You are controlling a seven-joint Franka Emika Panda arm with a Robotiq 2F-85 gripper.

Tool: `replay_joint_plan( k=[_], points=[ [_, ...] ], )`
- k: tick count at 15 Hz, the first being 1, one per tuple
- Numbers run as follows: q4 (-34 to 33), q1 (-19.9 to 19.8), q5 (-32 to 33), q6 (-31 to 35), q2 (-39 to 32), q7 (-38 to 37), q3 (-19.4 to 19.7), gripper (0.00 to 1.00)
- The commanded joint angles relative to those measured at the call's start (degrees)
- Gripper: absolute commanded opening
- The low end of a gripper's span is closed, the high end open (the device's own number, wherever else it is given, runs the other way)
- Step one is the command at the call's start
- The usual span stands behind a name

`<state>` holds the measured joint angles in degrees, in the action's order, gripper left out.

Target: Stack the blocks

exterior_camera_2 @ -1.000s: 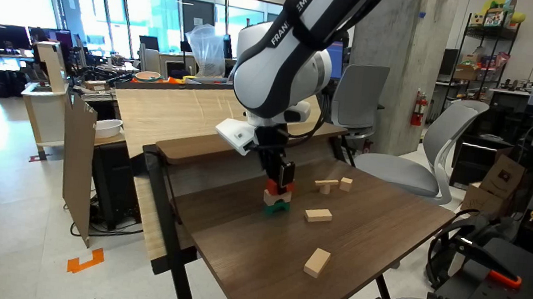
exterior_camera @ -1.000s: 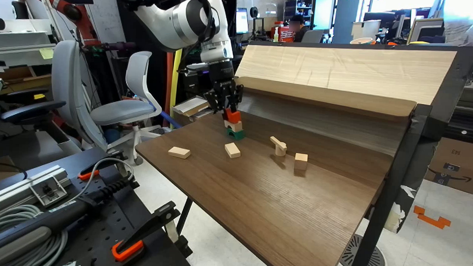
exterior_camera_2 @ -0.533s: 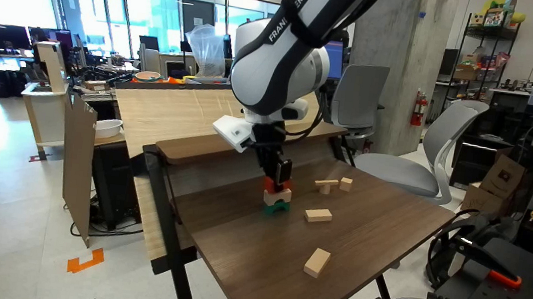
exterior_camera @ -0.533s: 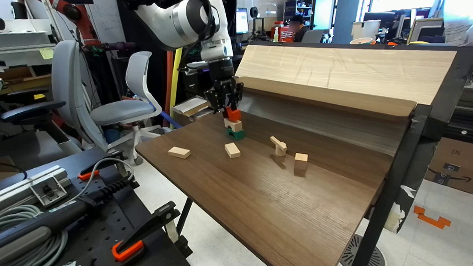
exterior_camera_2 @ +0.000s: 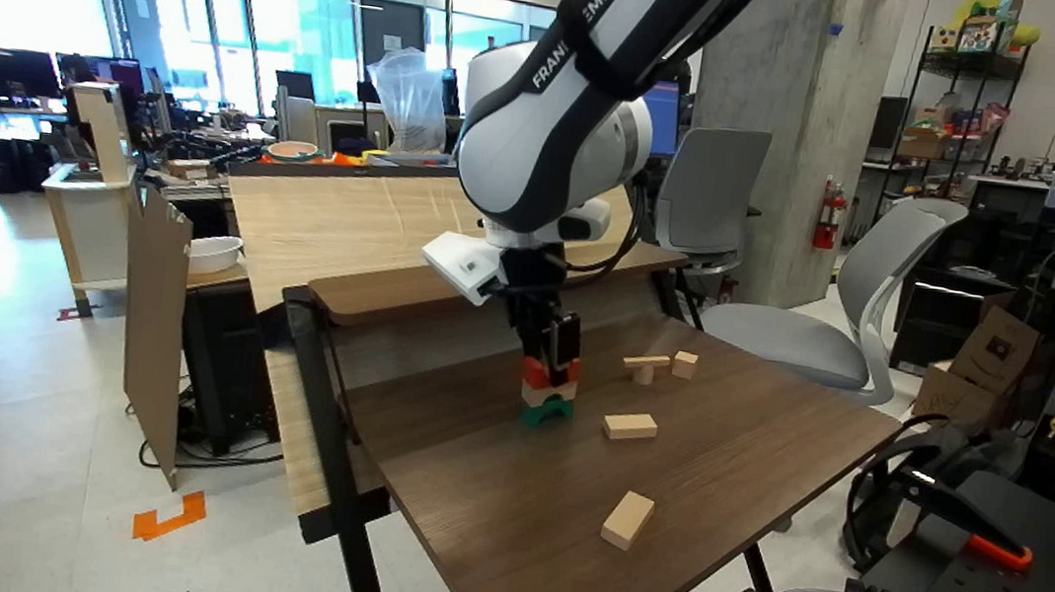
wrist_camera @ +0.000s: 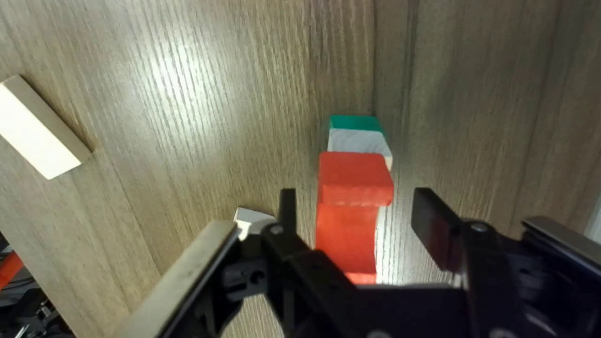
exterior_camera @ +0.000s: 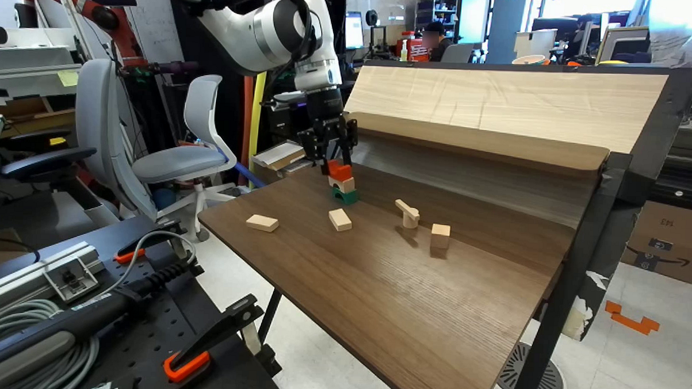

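A red block (exterior_camera: 340, 172) sits on top of a small stack, on a plain wooden arch block (exterior_camera: 344, 185) above a green arch block (exterior_camera: 346, 197). The stack also shows in an exterior view, with red (exterior_camera_2: 535, 373), wood (exterior_camera_2: 543, 395) and green (exterior_camera_2: 547, 411) parts. My gripper (wrist_camera: 355, 199) is open around the red block (wrist_camera: 350, 225). In the wrist view a gap shows on both sides of it. Loose on the table lie two flat wooden blocks (exterior_camera: 262, 223) (exterior_camera: 340, 219) and a cube (exterior_camera: 440, 236). A thin bar (exterior_camera: 406, 208) rests on a wooden cylinder (exterior_camera: 410, 221).
The brown table (exterior_camera: 371, 287) has a raised back panel and shelf (exterior_camera: 474, 144) behind the stack. In the wrist view a flat block (wrist_camera: 40, 129) lies at the left. Another pale block (wrist_camera: 251, 218) is partly hidden behind a finger.
The fingers have spread apart from the red block, which they were close around before. The red block now sits slightly lower and level on the wooden arch. The other blocks have not moved.
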<state>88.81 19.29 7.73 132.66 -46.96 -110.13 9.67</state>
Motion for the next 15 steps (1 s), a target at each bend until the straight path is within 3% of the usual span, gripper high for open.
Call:
replay_joint_plan(
  k=[1, 9, 15],
  points=[
    [-1.66, -0.92, 1.14, -0.03, -0.88, 0.38, -0.87, 0.97],
    [2.43, -1.07, 0.49, -0.71, 4.30, 2.55, -1.90, 1.00],
    [11.26, -1.93, 0.35, 1.87, 10.88, 2.69, -1.83, 1.00]
  ],
)
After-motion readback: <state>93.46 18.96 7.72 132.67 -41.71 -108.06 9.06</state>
